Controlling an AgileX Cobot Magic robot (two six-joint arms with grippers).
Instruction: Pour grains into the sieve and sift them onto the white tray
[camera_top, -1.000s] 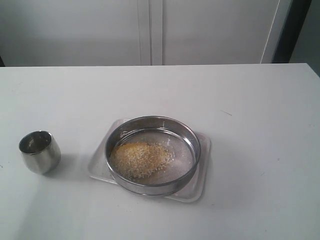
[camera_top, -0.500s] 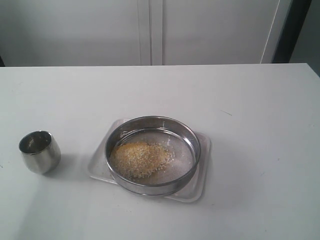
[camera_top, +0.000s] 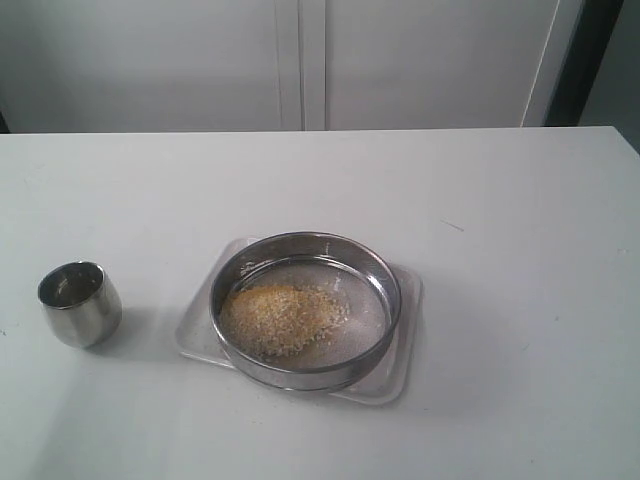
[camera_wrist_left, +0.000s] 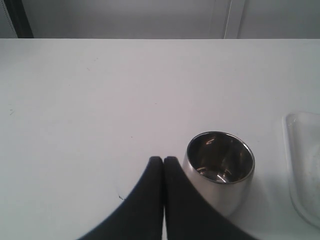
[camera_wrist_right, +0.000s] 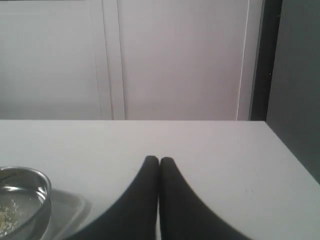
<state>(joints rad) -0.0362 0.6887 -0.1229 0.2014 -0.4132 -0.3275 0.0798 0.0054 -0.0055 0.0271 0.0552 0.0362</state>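
The steel sieve (camera_top: 372, 268) rests on the white tray (camera_top: 406, 350) near the middle of the table. A heap of yellow and pale grains (camera_top: 280, 318) lies on the left part of its mesh. The small steel cup (camera_top: 80, 303) stands upright and empty at the left. Neither arm appears in the exterior view. In the left wrist view my left gripper (camera_wrist_left: 163, 161) is shut on nothing, just beside the cup (camera_wrist_left: 220, 167), with the tray's corner (camera_wrist_left: 300, 165) at the edge. My right gripper (camera_wrist_right: 159, 161) is shut and empty; the sieve's rim (camera_wrist_right: 30, 176) and tray (camera_wrist_right: 67, 202) sit off to one side.
White cabinet doors (camera_top: 300, 60) stand behind the table's far edge. A dark gap (camera_top: 590, 60) shows at the back right corner, past the table's right edge.
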